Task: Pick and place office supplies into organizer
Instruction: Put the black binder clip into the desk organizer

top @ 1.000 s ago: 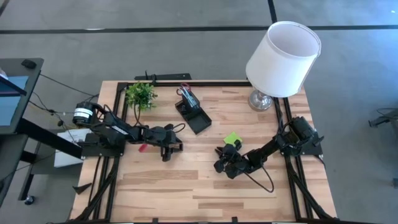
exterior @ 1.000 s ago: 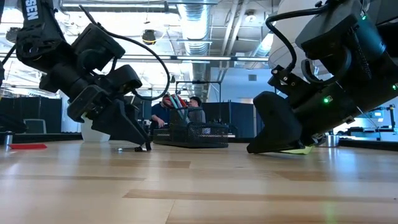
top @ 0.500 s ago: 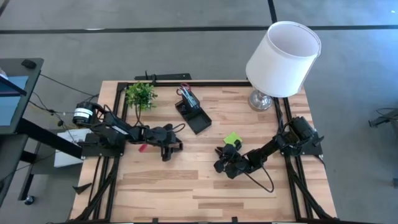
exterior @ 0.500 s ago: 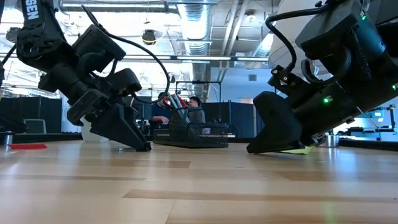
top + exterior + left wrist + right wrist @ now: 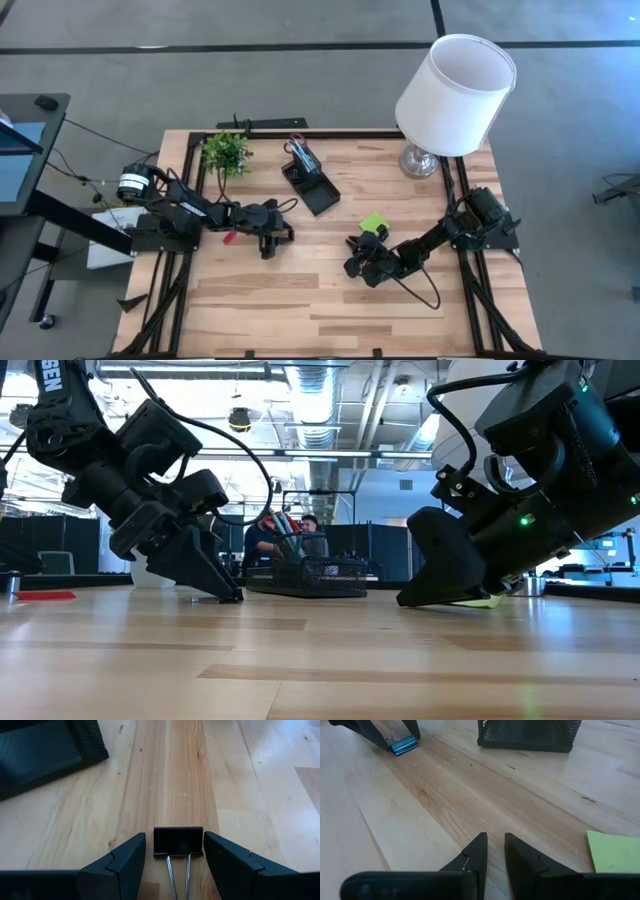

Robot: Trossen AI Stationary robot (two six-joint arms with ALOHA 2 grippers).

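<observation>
The left gripper is down at the desk, its fingers spread wide with a black binder clip lying flat between them. The clip's body sits across the gap with a little clearance on each side, and its two wire handles run back toward the wrist, so its long axis lies along the closing direction; I judge that a straight close would catch it by its two ends. From this clip, the organizer stands well apart on the far side, toward the back edge of the desk, with red-handled scissors already upright in its taller section.

The right gripper waits low over the desk, farther from the clip than the left one, its fingers narrow with only a slim gap and nothing between them. The lime-green sticky-note pad lies flat just beside those fingers, off to one side, not between them.
</observation>
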